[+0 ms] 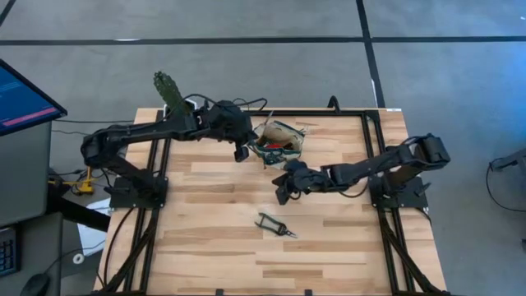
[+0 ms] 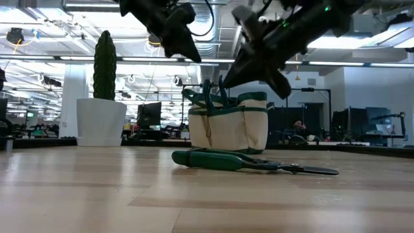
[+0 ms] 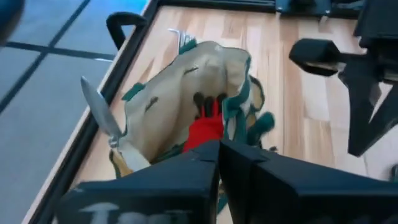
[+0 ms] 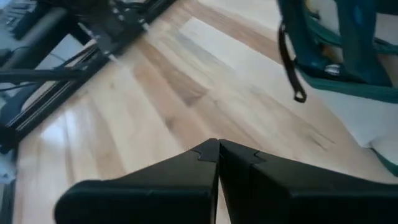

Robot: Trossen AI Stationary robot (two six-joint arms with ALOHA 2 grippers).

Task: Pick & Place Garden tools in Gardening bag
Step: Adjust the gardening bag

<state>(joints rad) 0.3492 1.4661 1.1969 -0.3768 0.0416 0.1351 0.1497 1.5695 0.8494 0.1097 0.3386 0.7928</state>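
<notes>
Canvas of the gardening bag (image 1: 282, 140) sits just above the centre of the high view, near the far edge of the wooden bench (image 1: 205, 238), its mouth gaping. In the left wrist view a red-and-black tool (image 3: 205, 121) lies inside it, with a metal trowel (image 3: 102, 118) sticking out at the side. The left hand (image 1: 242, 153) hangs just left of the bag, its fingers pressed together and empty. The right hand (image 1: 283, 196) hovers over the bench below the bag, fingers also closed on nothing. Green-handled pruning shears (image 1: 274, 224) lie flat on the bench, lower centre, apart from both hands. A potted cactus (image 1: 170, 92) stands at the upper left.
</notes>
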